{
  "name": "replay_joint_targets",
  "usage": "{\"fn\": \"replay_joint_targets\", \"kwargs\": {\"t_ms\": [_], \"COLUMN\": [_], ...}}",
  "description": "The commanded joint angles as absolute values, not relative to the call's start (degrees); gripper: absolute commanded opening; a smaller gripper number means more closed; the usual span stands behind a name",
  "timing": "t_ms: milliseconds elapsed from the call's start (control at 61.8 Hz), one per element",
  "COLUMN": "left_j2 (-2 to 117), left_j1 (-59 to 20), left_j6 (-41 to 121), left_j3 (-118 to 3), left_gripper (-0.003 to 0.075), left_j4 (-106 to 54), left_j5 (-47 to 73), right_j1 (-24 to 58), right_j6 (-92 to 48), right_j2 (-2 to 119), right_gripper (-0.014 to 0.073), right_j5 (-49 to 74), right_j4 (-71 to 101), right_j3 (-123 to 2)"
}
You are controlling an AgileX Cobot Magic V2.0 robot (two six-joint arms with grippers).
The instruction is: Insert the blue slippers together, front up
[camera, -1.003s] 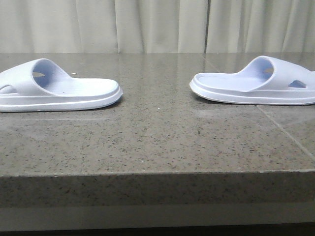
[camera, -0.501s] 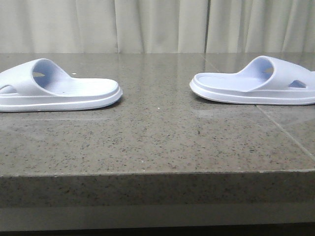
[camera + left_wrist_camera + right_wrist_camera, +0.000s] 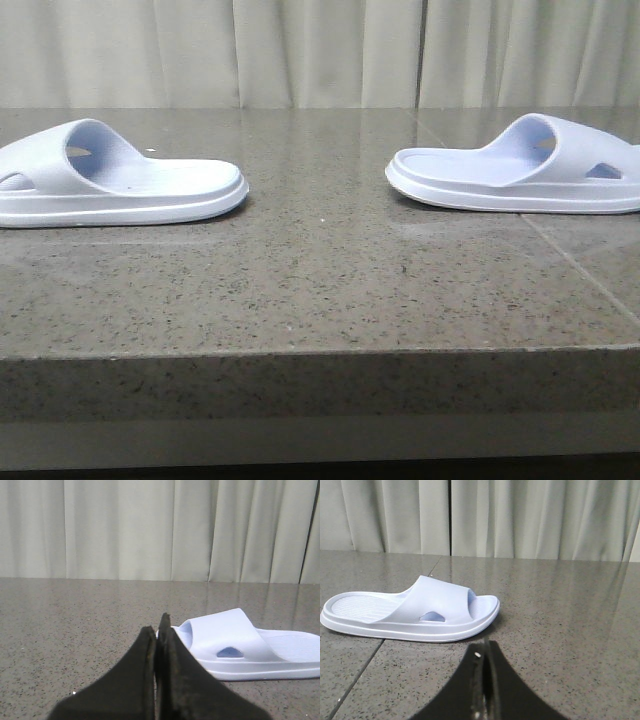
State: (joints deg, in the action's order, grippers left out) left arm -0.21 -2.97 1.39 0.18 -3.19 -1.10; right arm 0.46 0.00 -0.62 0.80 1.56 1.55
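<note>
Two pale blue slippers lie sole-down on the dark stone table point(image 3: 320, 280), far apart. The left slipper point(image 3: 110, 180) lies at the left edge of the front view, its open end toward the middle. The right slipper point(image 3: 520, 168) lies at the right, also open toward the middle. No gripper shows in the front view. In the left wrist view my left gripper point(image 3: 157, 625) is shut and empty, low over the table, just short of the left slipper point(image 3: 245, 645). In the right wrist view my right gripper point(image 3: 484, 647) is shut and empty, a little short of the right slipper point(image 3: 415, 611).
Pale curtains point(image 3: 320, 50) hang behind the table. The table's front edge point(image 3: 320, 352) runs across the front view. A tile seam point(image 3: 580, 270) crosses the tabletop at the right.
</note>
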Motion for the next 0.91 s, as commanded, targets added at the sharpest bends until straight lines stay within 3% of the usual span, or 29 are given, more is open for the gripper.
{"fn": "replay_joint_targets", "kwargs": {"t_ms": [0, 162, 421, 890], "left_j2": [-1.17, -1.17, 0.56, 23.39], "left_j1": [-3.38, -3.38, -3.38, -3.38], "left_j6": [1.31, 1.18, 1.18, 1.18], "left_j3": [0.47, -2.72, -16.74, -39.83], "left_gripper": [-0.0020, -0.0020, -0.0020, -0.0020], "left_j4": [-3.36, -4.30, -6.78, -6.22], "left_j5": [-6.17, -5.66, 3.47, 25.23], "right_j1": [0.08, 0.08, 0.08, 0.08], "right_j6": [-0.43, -0.43, -0.43, -0.43], "right_j2": [-1.56, -1.56, -0.67, 19.15], "right_gripper": [-0.0068, -0.0068, -0.0068, -0.0068], "right_j5": [-3.39, -1.75, 10.68, 20.48], "right_j4": [0.92, 0.92, 0.92, 0.92], "right_j3": [1.16, -1.45, -15.86, -32.82]}}
